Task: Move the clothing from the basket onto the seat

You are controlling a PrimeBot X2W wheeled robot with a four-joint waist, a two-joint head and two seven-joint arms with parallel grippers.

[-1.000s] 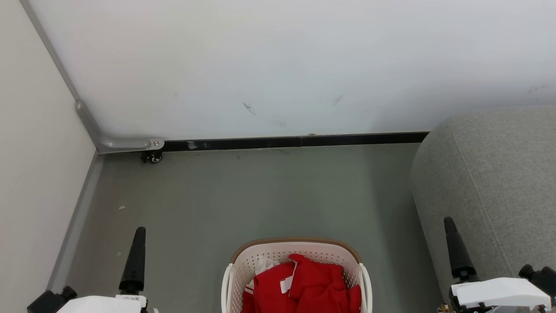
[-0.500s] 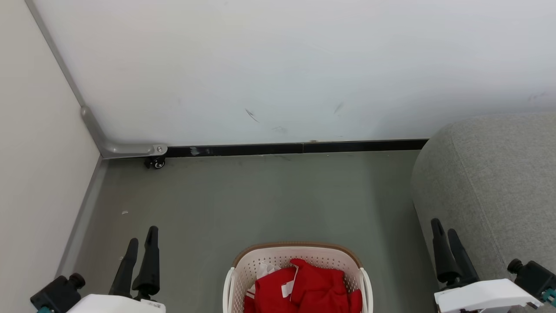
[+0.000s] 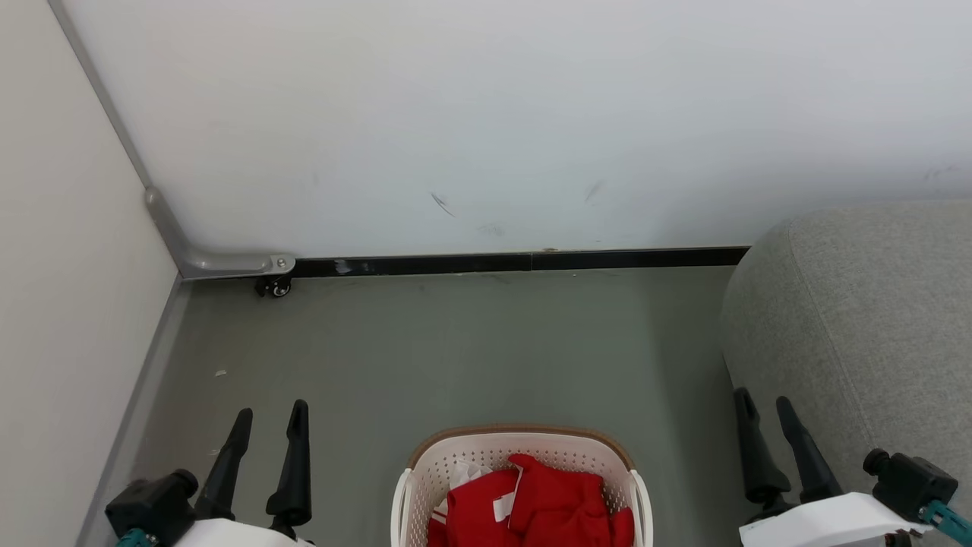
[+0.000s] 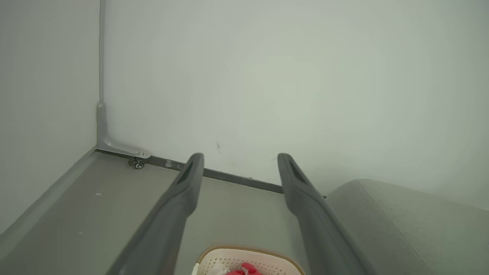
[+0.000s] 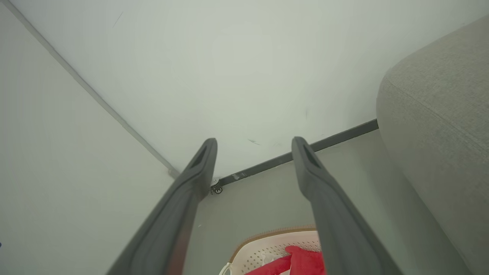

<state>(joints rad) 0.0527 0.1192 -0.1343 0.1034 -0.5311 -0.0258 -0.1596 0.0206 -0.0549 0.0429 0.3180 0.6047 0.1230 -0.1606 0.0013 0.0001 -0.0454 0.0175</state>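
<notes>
Red clothing [image 3: 531, 501] with white trim lies bunched in the cream perforated basket [image 3: 425, 467], which stands on the floor at the bottom centre of the head view. The grey fabric seat [image 3: 866, 319] rises at the right. My left gripper [image 3: 272, 416] is open at the lower left, well left of the basket, holding nothing. My right gripper [image 3: 763, 403] is open at the lower right, between basket and seat, empty. The left wrist view catches the basket rim [image 4: 248, 250], the clothing [image 4: 242, 270] and the seat [image 4: 401, 225]. In the right wrist view the clothing [image 5: 301, 261] lies between the fingers, beside the seat [image 5: 439, 133].
A white wall [image 3: 493, 114] runs across the back with a black skirting strip [image 3: 516, 262]. A second pale wall [image 3: 61, 304] closes the left side. A small caster wheel [image 3: 273, 286] sits at the corner. Grey floor [image 3: 471, 349] lies open ahead of the basket.
Both grippers have turned at the wrist, so each now shows two spread fingers instead of one; the left has shifted right, the right leftward. The camera tilted slightly, shifting the scene down.
</notes>
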